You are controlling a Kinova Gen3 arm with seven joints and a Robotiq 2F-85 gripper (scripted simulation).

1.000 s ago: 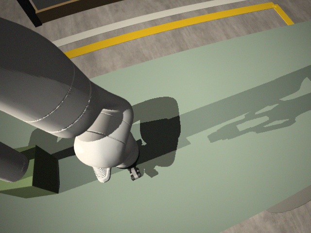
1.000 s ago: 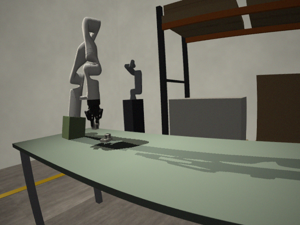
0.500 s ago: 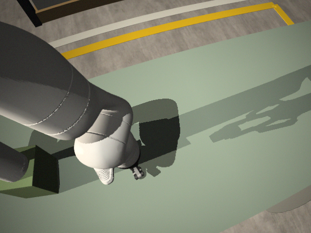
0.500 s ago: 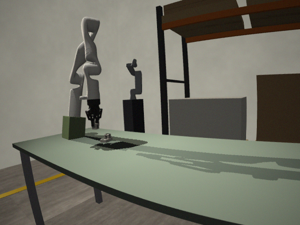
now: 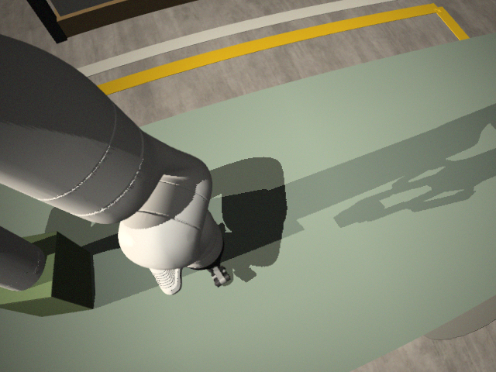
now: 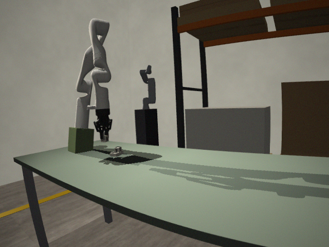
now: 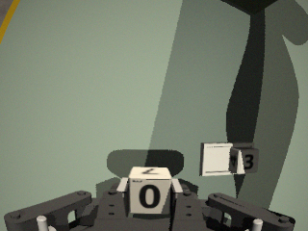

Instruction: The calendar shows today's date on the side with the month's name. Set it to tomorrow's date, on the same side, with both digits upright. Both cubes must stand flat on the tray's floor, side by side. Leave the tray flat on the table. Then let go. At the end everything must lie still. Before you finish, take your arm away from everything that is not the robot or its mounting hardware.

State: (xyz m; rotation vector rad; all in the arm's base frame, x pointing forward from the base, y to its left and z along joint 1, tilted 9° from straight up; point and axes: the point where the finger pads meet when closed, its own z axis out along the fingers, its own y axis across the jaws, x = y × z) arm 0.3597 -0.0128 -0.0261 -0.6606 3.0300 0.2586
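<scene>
Gripper (image 5: 219,276) (image 6: 105,138) (image 7: 149,189) pinching cube (image 7: 149,196) by opposite sides, 0 facing wrist camera. Cube likely light, rigid, perhaps slick; mid-face grip best. Tray (image 6: 114,154) (image 7: 217,160) apart, probably easily nudged.

So the arm (image 5: 160,248) (image 6: 102,96) has nudged its lower end and the cube (image 5: 219,276) (image 6: 106,138) (image 7: 149,196) slightly rightward in the top view, basically all of it in the first half second. Its elbow's crept a hair left in the exterior one, where the background arm's (image 6: 151,90) head has swung right too.
</scene>
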